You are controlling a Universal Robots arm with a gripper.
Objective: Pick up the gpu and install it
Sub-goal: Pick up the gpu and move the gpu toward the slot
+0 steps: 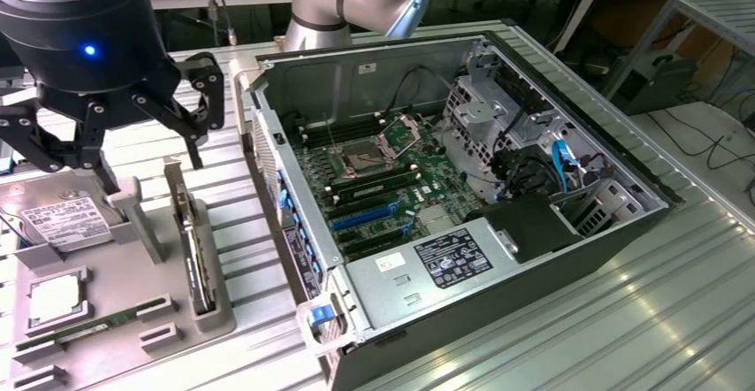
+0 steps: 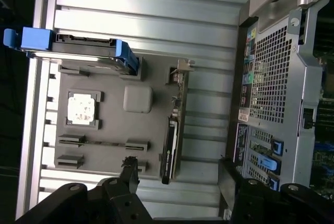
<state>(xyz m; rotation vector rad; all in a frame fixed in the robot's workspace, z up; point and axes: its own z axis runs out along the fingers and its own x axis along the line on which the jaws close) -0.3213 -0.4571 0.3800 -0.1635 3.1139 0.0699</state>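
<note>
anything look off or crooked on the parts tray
Nothing stands out. The gpu stands on edge, straight in its slot of the grey tray, and the hard drive, cpu and ram stick sit squarely in their own holders. The open gripper hangs above the tray.

Open air lies beneath the spread-fingered gripper (image 1: 154, 177), down to the gpu (image 1: 193, 249), which stands on edge in the grey holder (image 1: 141, 294). On the exterior view's left of the card, a raised post (image 1: 140, 223) and the hard drive (image 1: 65, 218) crowd close. On its right, a narrow strip of bare worktop (image 1: 242, 267) runs along the near wall of the computer case (image 1: 278, 192) (perforated metal). The case is open on top, and its blue slots (image 1: 360, 218) can be reached from above, between that wall and the black box (image 1: 531, 227), with cables (image 1: 564, 165) beyond.
</note>
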